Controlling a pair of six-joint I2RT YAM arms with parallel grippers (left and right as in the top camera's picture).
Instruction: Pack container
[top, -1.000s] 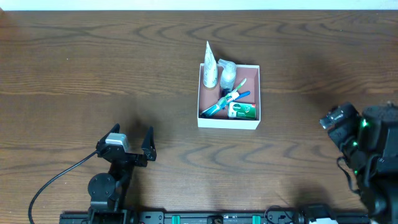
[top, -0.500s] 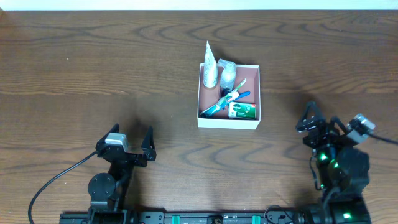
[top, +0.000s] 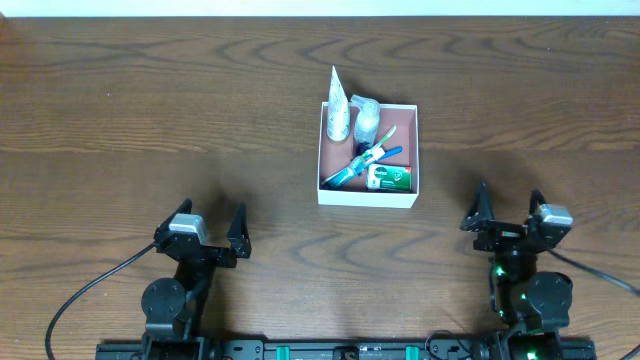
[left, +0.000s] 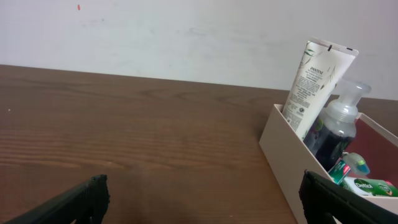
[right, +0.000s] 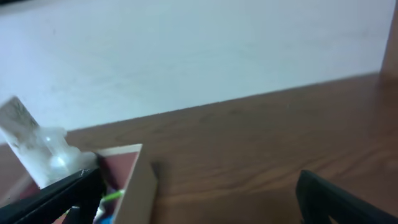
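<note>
The container (top: 368, 201) is a square white box with a reddish-brown inside, at the table's middle. In it stand a white tube (top: 337, 105) and a clear pump bottle (top: 366, 120); toothbrushes (top: 365, 160) and a green-and-white packet (top: 389, 178) lie in it. My left gripper (top: 212, 224) is open and empty near the front left. My right gripper (top: 508, 205) is open and empty at the front right, below and right of the container. The left wrist view shows the container (left: 286, 146), tube (left: 317, 78) and bottle (left: 339, 124). The right wrist view shows the container's corner (right: 140, 180), blurred.
A white wall (left: 186, 37) runs behind the table's far edge. A black cable (top: 85, 295) trails from the left arm toward the front left. Brown wooden tabletop (top: 150, 100) surrounds the container on all sides.
My right arm has swung from the far right edge inward and down to the front right, and now points its open fingers up the table. The left arm and container have not moved.
</note>
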